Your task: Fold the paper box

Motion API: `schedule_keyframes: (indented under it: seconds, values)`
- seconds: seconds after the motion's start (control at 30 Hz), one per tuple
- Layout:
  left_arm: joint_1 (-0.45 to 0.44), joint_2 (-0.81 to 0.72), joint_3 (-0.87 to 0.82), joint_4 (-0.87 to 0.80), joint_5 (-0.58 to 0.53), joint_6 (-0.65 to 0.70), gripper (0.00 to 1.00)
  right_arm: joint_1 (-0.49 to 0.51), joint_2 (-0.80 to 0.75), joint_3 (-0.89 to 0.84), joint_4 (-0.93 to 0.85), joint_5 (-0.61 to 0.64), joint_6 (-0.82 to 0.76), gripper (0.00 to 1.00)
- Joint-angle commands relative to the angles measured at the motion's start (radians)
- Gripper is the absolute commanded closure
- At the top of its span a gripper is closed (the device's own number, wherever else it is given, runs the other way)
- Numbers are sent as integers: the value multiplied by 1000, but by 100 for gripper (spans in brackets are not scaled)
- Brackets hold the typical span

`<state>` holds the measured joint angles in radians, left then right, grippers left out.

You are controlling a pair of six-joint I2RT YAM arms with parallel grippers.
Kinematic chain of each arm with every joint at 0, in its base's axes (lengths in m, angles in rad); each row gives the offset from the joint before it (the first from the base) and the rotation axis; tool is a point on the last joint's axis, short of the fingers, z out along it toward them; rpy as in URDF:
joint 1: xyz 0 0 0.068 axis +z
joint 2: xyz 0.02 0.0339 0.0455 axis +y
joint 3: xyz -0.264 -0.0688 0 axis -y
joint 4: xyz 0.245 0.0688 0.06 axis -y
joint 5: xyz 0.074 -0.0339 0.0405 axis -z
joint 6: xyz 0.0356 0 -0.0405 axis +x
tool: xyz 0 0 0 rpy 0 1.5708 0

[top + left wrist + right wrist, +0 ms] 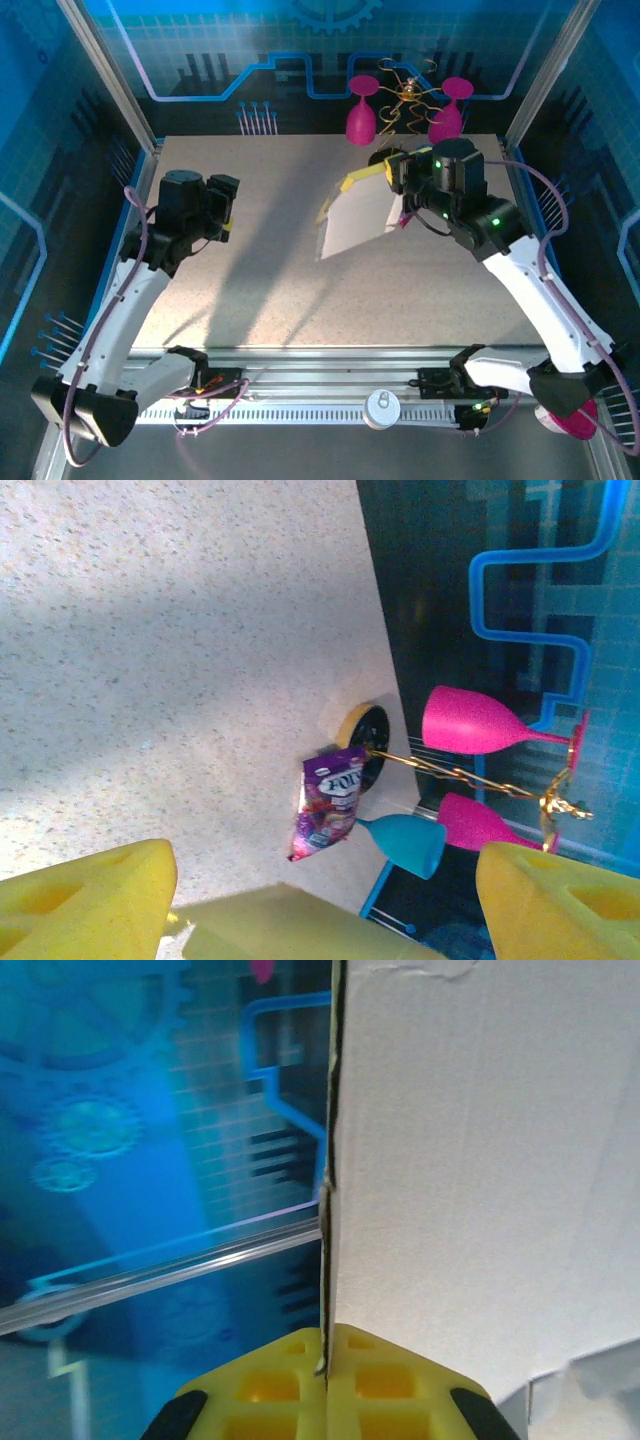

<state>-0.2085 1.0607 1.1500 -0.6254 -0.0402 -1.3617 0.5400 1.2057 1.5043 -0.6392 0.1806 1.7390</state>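
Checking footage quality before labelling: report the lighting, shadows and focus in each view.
Top external: blue cast overall, broad diagonal shadows across the table, focus adequate. Left wrist: one bright band and one dimmer band on the table, purple snack packet slightly soft. Right wrist: the pale inside of the paper box is evenly lit and fairly sharp, and the blue backdrop behind it is blurred.

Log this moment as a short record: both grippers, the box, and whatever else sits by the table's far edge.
left gripper: open, holding nothing, over the left side of the table
right gripper: shut on one edge of the paper box
paper box: mostly flat sheet, held tilted, pale side toward the overhead camera
far edge: purple snack packet, blue cup, pink goblets
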Motion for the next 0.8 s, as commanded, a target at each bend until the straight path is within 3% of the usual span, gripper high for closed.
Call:
schedule_keyframes:
  seconds: [0.0,0.2,0.3,0.5,0.63,0.77]
  values:
    - [9,25,39,-58,-3,44,22,35,62,68,-319,141,-100,100]
    - [3,102,94,103,193,4,37,40,237,16,-26,71,-115,100]
    - [-50,178,182,141,288,-75,44,52,325,44,52,86,-107,100]
    - [-198,271,336,27,247,-197,52,62,415,97,36,73,-61,100]
    - [-266,279,295,52,226,-310,53,64,422,88,56,56,-22,100]
    - [-309,313,314,2,194,-335,55,63,409,82,59,44,1,100]
